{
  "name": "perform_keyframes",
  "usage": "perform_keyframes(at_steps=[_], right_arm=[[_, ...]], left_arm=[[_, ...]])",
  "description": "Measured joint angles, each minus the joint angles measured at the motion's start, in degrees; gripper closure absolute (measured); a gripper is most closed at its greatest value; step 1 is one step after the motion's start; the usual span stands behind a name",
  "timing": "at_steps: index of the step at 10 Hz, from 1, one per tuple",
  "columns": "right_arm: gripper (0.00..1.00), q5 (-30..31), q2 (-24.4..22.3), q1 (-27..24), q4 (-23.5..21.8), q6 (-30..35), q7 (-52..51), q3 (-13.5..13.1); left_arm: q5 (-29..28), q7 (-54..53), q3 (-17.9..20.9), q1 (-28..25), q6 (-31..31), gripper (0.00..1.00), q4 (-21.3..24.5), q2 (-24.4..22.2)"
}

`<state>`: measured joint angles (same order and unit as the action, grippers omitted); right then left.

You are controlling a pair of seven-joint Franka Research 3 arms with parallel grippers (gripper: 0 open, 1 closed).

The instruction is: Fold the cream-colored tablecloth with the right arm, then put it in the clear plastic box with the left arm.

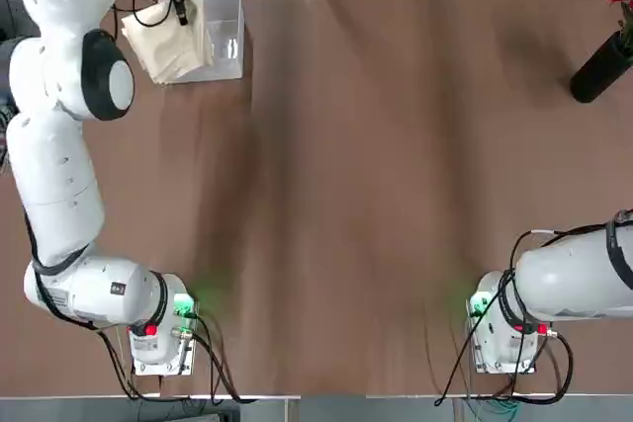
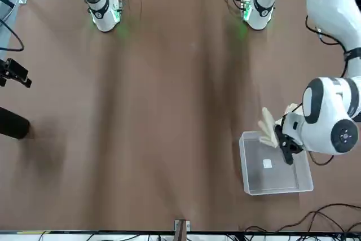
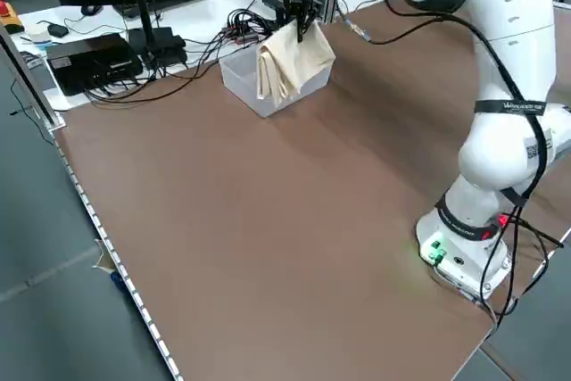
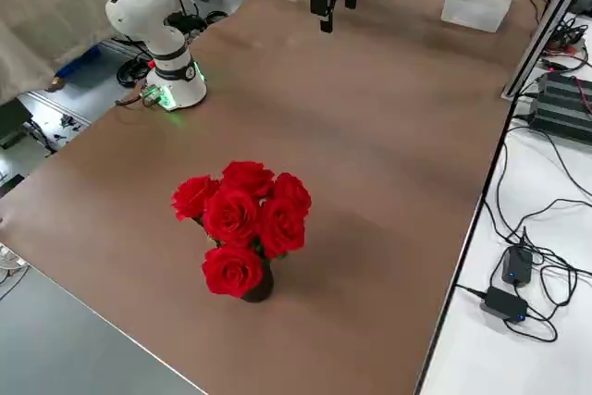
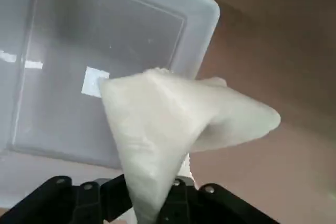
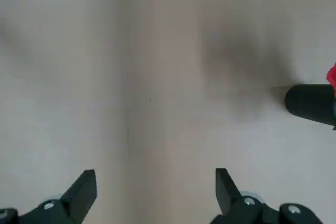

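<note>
The folded cream-colored tablecloth (image 1: 170, 42) hangs from my left gripper (image 1: 179, 9), which is shut on its upper edge. It dangles over the left part of the clear plastic box (image 1: 229, 46) at the table's far left corner. In the left wrist view the tablecloth (image 5: 168, 129) droops from the left gripper (image 5: 149, 195) over one corner of the box (image 5: 105, 35), partly past its rim. From the side, the cloth (image 3: 290, 64) hides most of the box (image 3: 245, 86). My right gripper (image 6: 155, 187) hovers open over bare table, holding nothing.
A black vase of red roses (image 4: 242, 219) stands near the table's far right edge (image 1: 598, 66). Cables, power bricks and electronics lie on the white bench beyond the table's far edge (image 3: 134, 51). The arms' bases sit at the near edge.
</note>
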<state>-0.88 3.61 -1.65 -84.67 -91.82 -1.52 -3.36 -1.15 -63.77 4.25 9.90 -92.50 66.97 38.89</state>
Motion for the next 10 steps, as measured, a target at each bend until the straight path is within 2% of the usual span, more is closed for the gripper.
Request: perform_keyframes(at_steps=[3,10], right_arm=[[0.0,0.0,0.0,0.0,0.0,0.0,0.0,0.0],[0.0,0.0,0.0,-0.1,0.0,0.0,0.0,-0.1]], left_arm=[[-0.8,0.0,0.0,0.8,-2.8,0.85,-2.2,3.0],[-2.4,0.6,0.0,0.9,-10.8,0.85,-2.4,6.6]])
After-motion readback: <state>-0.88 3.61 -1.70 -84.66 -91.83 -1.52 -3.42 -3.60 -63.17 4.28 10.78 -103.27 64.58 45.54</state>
